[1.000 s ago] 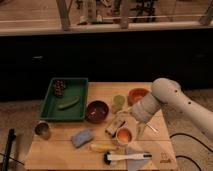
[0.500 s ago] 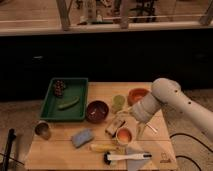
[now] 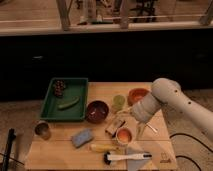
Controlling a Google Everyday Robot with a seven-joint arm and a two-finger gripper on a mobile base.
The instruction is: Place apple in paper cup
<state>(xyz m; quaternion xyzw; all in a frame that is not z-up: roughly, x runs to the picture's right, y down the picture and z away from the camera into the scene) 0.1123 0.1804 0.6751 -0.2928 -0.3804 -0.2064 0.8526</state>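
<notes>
The apple (image 3: pixel 123 135) shows as an orange-red round shape inside the short white paper cup (image 3: pixel 123 136), which stands near the front middle of the wooden table (image 3: pixel 102 92). My gripper (image 3: pixel 141 130) hangs from the white arm just right of the cup, pointing down at the table and a little apart from the cup's rim. The arm's bulky wrist (image 3: pixel 144 107) sits above and behind the cup.
An orange bowl (image 3: pixel 136 95), a light green cup (image 3: pixel 118 102) and a dark red bowl (image 3: pixel 97 111) stand behind the cup. A green tray (image 3: pixel 50 102) is at the left, a metal cup (image 3: pixel 42 129) in front of it. A blue sponge (image 3: pixel 82 137), a yellow item (image 3: pixel 104 147) and a brush (image 3: pixel 127 157) lie at the front.
</notes>
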